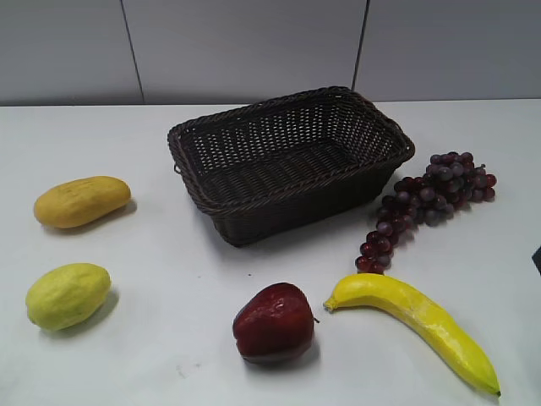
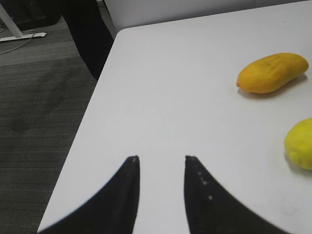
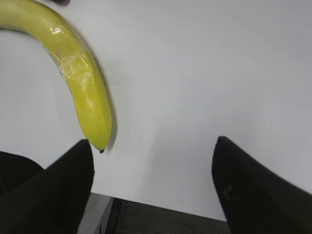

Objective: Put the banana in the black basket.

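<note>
The banana point(image 1: 423, 326) is long, curved and bright yellow. It lies on the white table at the front right, and it also shows in the right wrist view point(image 3: 80, 83). The black basket point(image 1: 254, 201) stands empty at the table's middle back. My right gripper point(image 3: 152, 144) is open and empty above the table's front edge, with the banana's tip just beyond its left finger. My left gripper point(image 2: 162, 158) is open and empty over the table's left edge. Neither gripper shows clearly in the exterior view.
A stubby orange-yellow fruit point(image 1: 82, 201) and a yellow-green lemon-like fruit point(image 1: 68, 295) lie at the left. Both also show in the left wrist view point(image 2: 272, 72) point(image 2: 299, 144). A red apple point(image 1: 273, 322) lies beside the banana. Purple grapes point(image 1: 427, 203) lie right of the basket.
</note>
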